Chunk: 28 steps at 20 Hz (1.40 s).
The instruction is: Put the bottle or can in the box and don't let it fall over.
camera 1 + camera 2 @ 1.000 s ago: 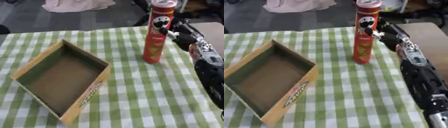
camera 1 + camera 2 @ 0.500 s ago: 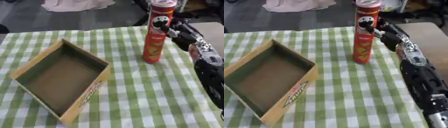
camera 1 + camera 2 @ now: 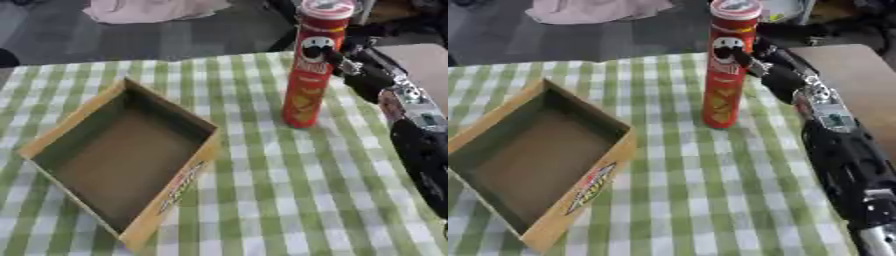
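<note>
So far: red can (image 3: 312,65) upright on the checked table (image 3: 262,200), well right of the open cardboard box (image 3: 122,155) | right hand (image 3: 765,65) against the can's upper side, fingers not yet curled round it | box empty | left: grasp, lift, carry over, set down upright | left hand out of view

Count: 1 red can (image 3: 313,65), tall, w/ a lid. 1 cardboard box (image 3: 166,197), open top. 1 green-and-white checked cloth (image 3: 289,200) on 1 table (image 3: 846,75). 1 robot hand (image 3: 765,62) in view, the right. 1 pink cloth heap (image 3: 162,9) on the floor beyond.
</note>
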### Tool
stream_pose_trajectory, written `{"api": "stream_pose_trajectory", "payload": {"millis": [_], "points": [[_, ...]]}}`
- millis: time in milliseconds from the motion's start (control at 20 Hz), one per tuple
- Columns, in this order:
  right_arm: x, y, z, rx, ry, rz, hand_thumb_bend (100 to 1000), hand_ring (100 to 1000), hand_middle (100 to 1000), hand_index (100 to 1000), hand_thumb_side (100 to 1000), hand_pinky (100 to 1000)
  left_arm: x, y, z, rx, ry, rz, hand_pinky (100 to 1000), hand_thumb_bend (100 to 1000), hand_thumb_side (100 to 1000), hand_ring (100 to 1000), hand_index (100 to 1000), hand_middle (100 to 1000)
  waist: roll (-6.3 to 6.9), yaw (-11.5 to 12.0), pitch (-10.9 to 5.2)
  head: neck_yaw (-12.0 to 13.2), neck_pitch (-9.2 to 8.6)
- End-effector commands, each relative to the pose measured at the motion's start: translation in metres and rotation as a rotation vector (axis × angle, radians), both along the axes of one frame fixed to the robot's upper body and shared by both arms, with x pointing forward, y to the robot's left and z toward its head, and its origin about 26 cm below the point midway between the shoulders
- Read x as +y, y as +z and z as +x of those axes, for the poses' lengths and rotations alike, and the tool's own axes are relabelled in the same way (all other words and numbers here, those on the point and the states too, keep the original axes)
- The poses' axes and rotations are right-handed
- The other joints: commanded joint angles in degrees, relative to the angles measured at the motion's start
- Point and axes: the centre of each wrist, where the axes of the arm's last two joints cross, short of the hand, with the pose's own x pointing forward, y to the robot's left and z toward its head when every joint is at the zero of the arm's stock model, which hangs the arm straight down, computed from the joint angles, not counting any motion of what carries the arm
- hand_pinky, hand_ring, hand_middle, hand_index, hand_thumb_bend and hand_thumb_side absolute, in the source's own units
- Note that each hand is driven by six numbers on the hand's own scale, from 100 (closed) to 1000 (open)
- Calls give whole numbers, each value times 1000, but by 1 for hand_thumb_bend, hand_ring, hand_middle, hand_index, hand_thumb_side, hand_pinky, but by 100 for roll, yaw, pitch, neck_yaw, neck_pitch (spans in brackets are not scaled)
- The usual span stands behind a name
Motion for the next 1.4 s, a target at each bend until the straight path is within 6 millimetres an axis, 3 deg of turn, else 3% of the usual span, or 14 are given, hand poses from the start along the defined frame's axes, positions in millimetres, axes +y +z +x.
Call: {"api": "stream_pose_trajectory", "payload": {"millis": [50, 1050, 1400], "points": [[-6, 13, -2, -28, -17, -13, 440, 1000, 1000, 1000, 372, 792, 4, 8, -1, -23, 1, 14, 1000, 101, 701, 640, 783, 856, 0, 1, -139, 1, -35], [0, 13, -2, -13, 20, 12, 416, 1000, 1000, 1000, 426, 823, 4, 8, -1, -24, 0, 8, 1000, 101, 701, 637, 780, 857, -21, -5, -133, 13, -17], [1, 15, -3, -30, 43, -27, 431, 1000, 1000, 1000, 347, 827, 4, 8, -1, -24, 1, 6, 1000, 100, 700, 635, 777, 853, -26, 0, -138, 21, -14]]}}
